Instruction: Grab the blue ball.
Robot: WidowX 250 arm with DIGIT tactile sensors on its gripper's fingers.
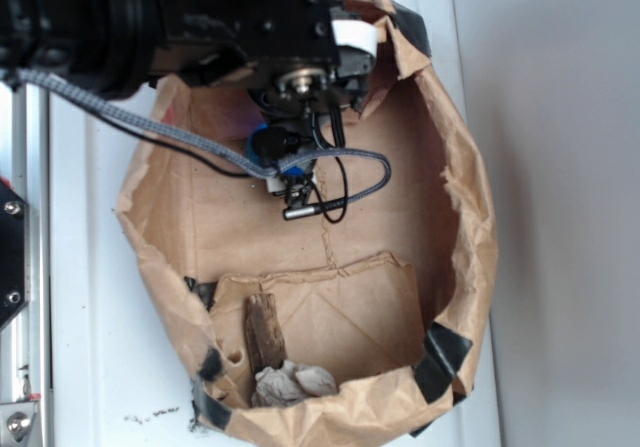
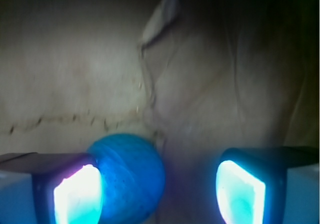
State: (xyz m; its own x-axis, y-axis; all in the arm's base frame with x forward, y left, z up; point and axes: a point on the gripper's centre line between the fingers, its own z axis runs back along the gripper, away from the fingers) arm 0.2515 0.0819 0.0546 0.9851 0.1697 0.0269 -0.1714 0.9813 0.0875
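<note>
The gripper (image 2: 160, 186) is sitting inside the bag (image 1: 470, 217) with its jaws spread apart. The ball (image 2: 131, 176) is lying on the bag floor between the fingers (image 2: 77, 194), touching the left one, well clear of the right.

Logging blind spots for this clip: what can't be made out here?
- Exterior: small teal-blue dimpled ball mostly hidden by the black robot arm and grey braided cable.
- Exterior: gripper hidden under the arm.
- Wrist: ball partly hidden behind the left finger; contact with the left glowing finger pad unclear.
</note>
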